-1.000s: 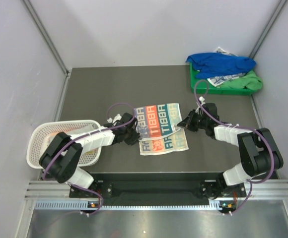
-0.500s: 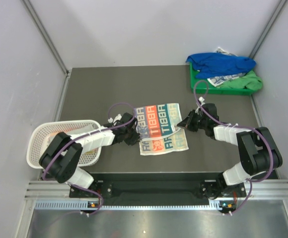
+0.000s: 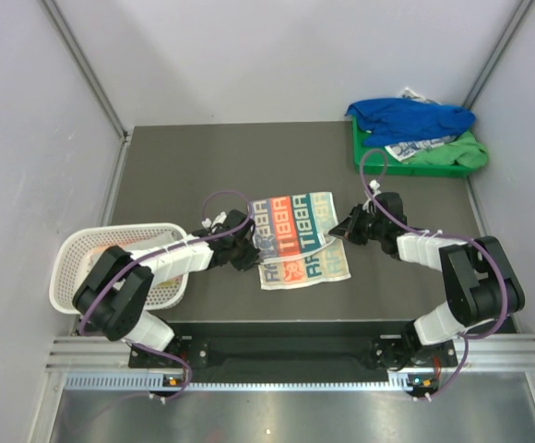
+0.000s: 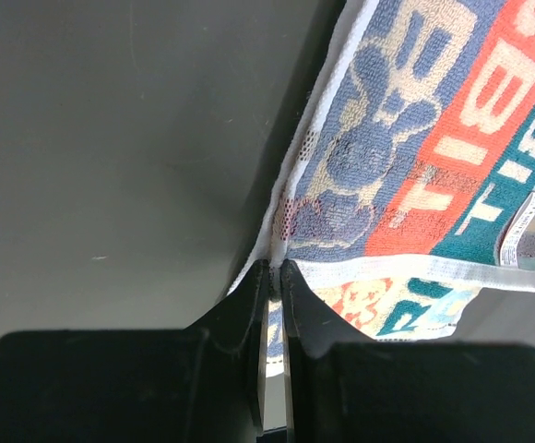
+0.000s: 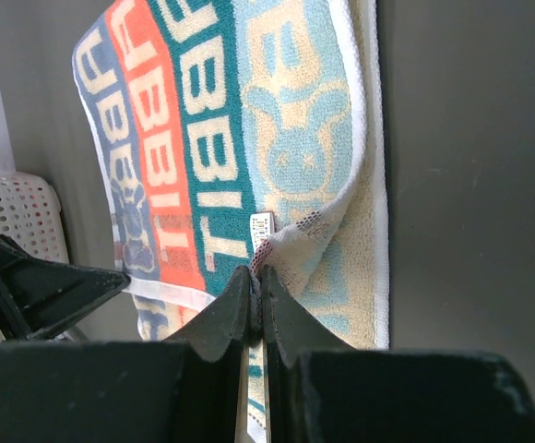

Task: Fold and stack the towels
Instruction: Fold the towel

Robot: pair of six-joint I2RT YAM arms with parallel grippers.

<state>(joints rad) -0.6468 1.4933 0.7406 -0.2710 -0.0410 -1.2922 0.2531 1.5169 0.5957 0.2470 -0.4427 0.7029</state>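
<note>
A lettered towel (image 3: 300,240) in grey, orange and teal lies on the dark table in the middle. My left gripper (image 3: 250,251) is shut on its left edge, pinching the white hem (image 4: 277,249). My right gripper (image 3: 341,231) is shut on its right edge, with the cloth bunched between the fingertips (image 5: 281,245). The towel (image 5: 231,148) is partly doubled over between the two grippers. A royal blue towel (image 3: 406,118) and a white printed one (image 3: 413,148) lie heaped on the tray at the back right.
A green plastic tray (image 3: 470,159) holds the heaped cloths at the back right corner. A white mesh basket (image 3: 74,263) stands at the left edge, beside my left arm; it also shows in the right wrist view (image 5: 18,212). Grey walls enclose the table.
</note>
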